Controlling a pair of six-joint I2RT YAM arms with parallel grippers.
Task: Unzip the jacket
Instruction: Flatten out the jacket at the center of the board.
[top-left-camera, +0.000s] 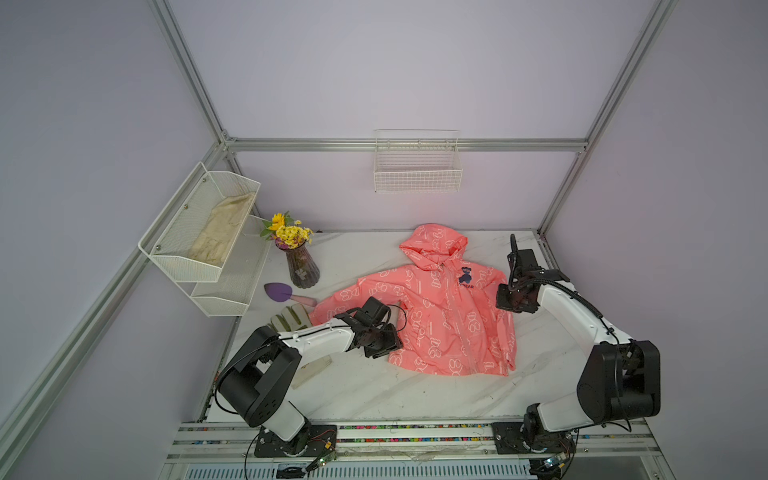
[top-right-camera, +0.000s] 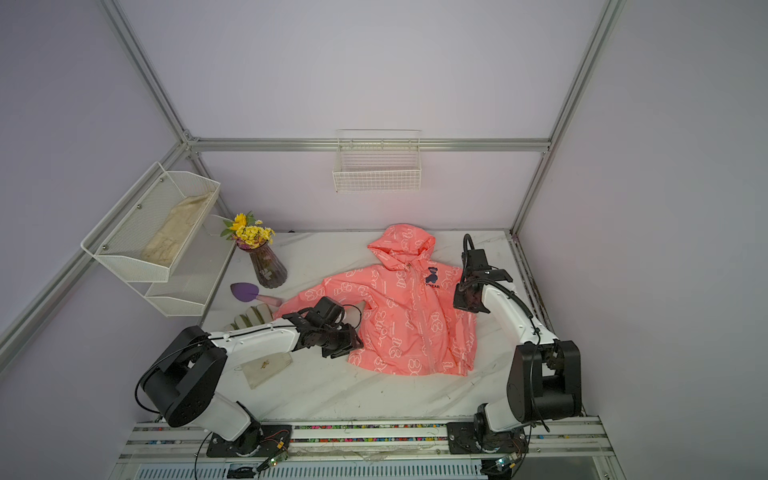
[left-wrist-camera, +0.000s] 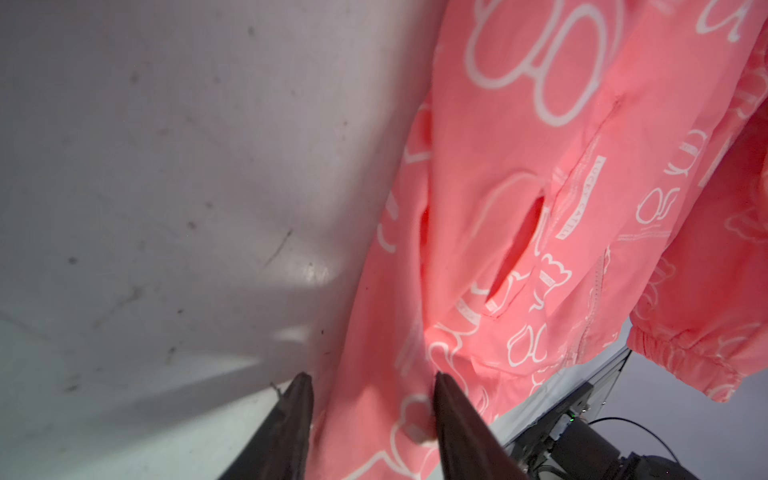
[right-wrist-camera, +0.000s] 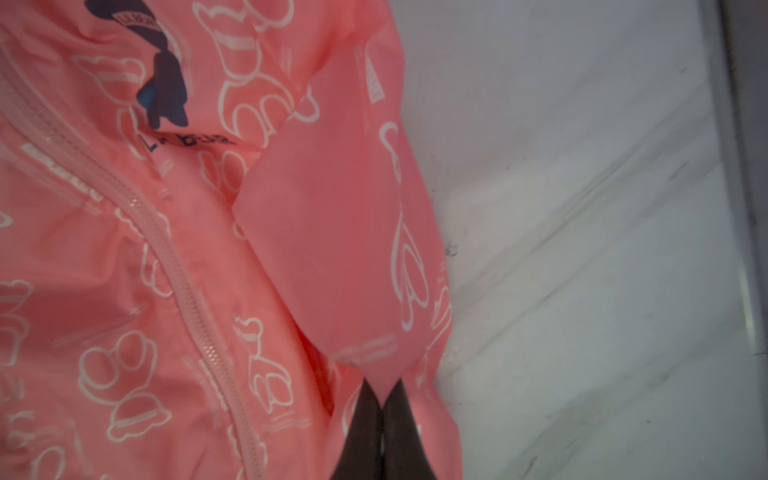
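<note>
Starting at your left pincer (left-wrist-camera: 370, 380): its jaws stand apart astride the edge of the jacket (top-left-camera: 440, 316), which lies at its 3 o'clock on the worktop (top-left-camera: 365, 390). The zipper (right-wrist-camera: 178, 270) runs 12 to 6, nearer your right pincer (right-wrist-camera: 383, 392), which is clamped on the sleeve (right-wrist-camera: 353, 249). Only that wrist view shows the teeth meshed.

the jacket (top-left-camera: 436, 316) is coral pink with white bear outlines and a navy bear logo (top-left-camera: 466, 276), the table (top-left-camera: 374, 395) white marble with grey veins, the vase (top-left-camera: 302, 269) dark purple holding yellow flowers (top-left-camera: 287, 231), the trowel (top-left-camera: 279, 292) purple with a pink handle.
</note>
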